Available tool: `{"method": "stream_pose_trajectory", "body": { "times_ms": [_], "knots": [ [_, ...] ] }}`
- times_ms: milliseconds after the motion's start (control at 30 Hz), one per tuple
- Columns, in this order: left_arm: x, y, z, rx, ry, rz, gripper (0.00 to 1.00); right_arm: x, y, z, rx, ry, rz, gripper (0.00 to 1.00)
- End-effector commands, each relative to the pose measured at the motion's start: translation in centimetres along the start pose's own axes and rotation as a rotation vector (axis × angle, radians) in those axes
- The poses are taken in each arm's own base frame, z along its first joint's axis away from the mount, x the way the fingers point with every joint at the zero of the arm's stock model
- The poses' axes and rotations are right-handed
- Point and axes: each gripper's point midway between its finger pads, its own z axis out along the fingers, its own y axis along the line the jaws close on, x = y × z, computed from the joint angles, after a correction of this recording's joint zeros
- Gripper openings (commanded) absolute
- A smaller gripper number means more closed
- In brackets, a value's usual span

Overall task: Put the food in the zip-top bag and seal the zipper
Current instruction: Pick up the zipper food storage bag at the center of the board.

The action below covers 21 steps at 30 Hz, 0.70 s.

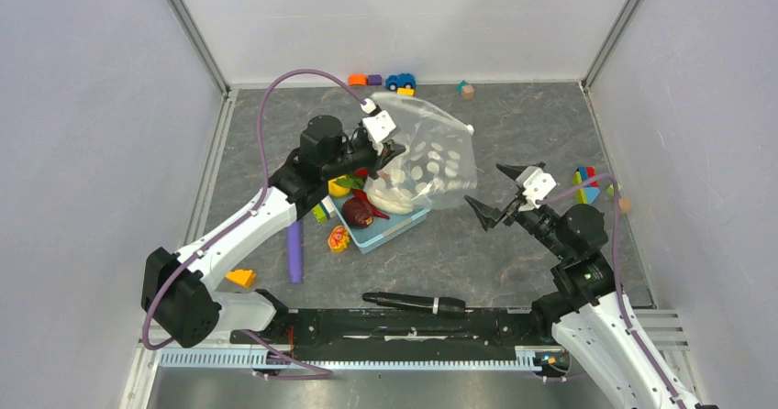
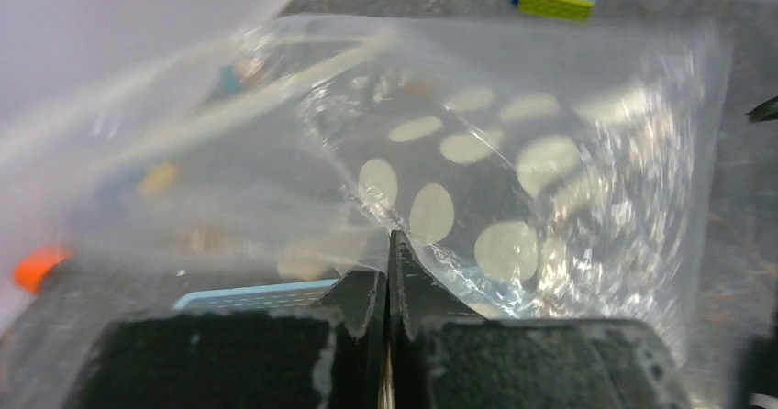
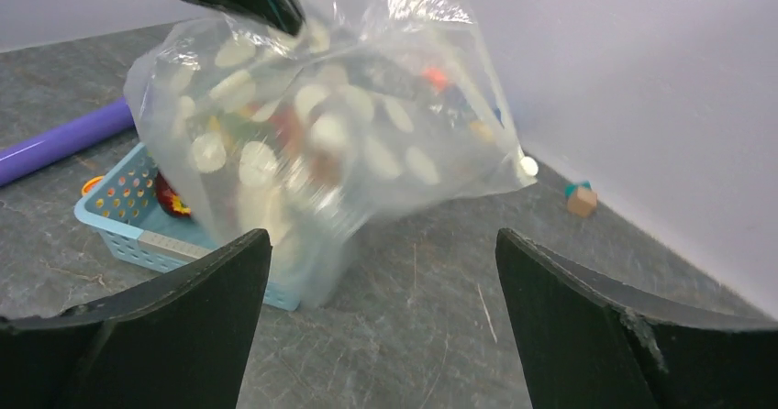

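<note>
The clear zip-top bag [image 1: 433, 157] with white dots hangs lifted over the light-blue basket [image 1: 385, 233]. My left gripper [image 1: 389, 149] is shut on the bag's left edge; in the left wrist view its tips [image 2: 393, 240] pinch the film of the bag [image 2: 550, 152]. A blurred pale band [image 2: 275, 97] may be the zipper. Food lies in the basket: a maroon piece [image 1: 358, 212], a red chili [image 1: 374, 198], a white oblong [image 1: 396, 204] under the bag. My right gripper [image 1: 489, 186] stands open to the right of the bag [image 3: 349, 125], apart from it and holding nothing [image 3: 383, 239].
A purple stick [image 1: 294, 253] and a red-and-yellow toy piece [image 1: 338, 237] lie left of the basket. A black pen-like tool [image 1: 413, 302] rests near the arm bases. Building blocks sit at the back wall [image 1: 381, 81], at the right [image 1: 587, 184] and near left [image 1: 240, 278].
</note>
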Motion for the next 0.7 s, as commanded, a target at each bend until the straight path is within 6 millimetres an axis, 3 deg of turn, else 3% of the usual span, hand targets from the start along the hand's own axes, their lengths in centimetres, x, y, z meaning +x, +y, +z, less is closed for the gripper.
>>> {"method": "stream_pose_trajectory", "body": {
  "times_ms": [0,133,233,400,567,667],
  "knots": [
    [-2.7,4.0,-0.3,-0.144,-0.007,0.258,0.02,3.5,-1.5,-1.3,0.161,0.11,0.134,0.98],
    [-3.1,5.3,-0.3,-0.183,0.024,0.348,0.02,5.6,-3.0,-2.4,0.287,0.209,0.193,0.98],
    [-2.0,3.1,-0.4,-0.042,0.05,0.425,0.02,5.8,-4.3,-2.8,0.378,0.208,0.222,0.98],
    [-1.4,-1.1,-1.5,0.198,0.037,0.526,0.02,4.0,-5.4,-2.4,0.42,0.143,0.241,0.98],
    [-1.0,-3.8,-3.1,0.334,0.027,0.551,0.02,3.3,-4.0,-1.1,0.3,0.1,0.175,0.98],
    [-1.0,-4.7,-3.6,0.364,-0.004,0.552,0.02,3.9,-1.1,-0.1,0.115,0.082,0.111,0.98]
  ]
}}
